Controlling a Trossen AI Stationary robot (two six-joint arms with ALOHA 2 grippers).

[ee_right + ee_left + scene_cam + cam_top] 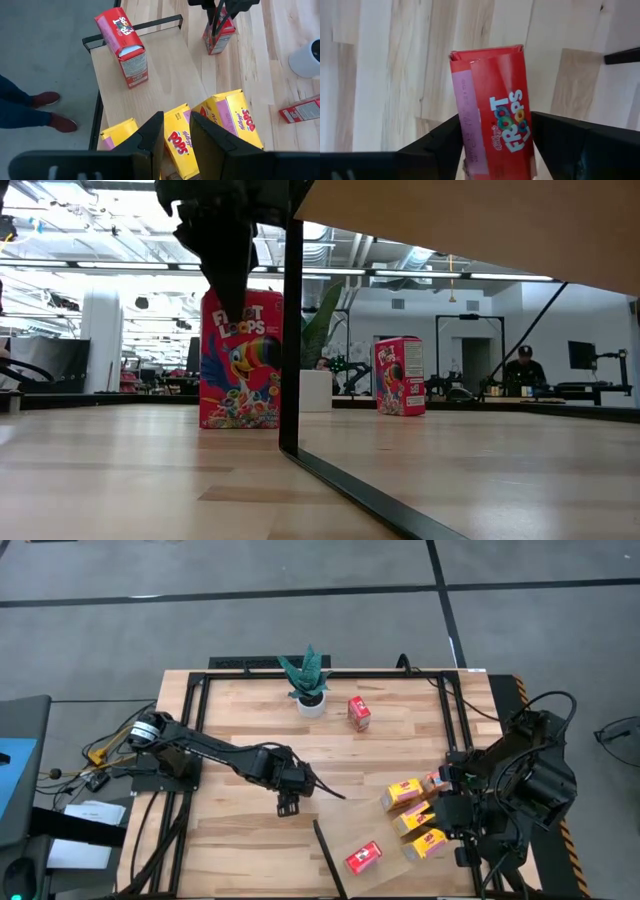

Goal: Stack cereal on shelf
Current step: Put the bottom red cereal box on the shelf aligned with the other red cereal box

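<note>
A red Froot Loops cereal box stands upright on its bottom on the tabletop, left of the shelf. My left gripper comes down on it from above and is closing on its top. A second red box and three yellow boxes lie on the shelf at the near right. My right gripper hangs open high above the yellow boxes, touching nothing. A third red box stands on the table at the far side. My left gripper has the box's upper end between its two fingers, one on the front face and one on the back face. The fingers point steeply down and lie across the box's narrow top. The box stands upright with its bottom on the table.
A potted plant in a white pot stands at the far middle, next to the third red box. The shelf's dark edge rises just right of the first red box. A person's legs and red shoes show beside the table.
</note>
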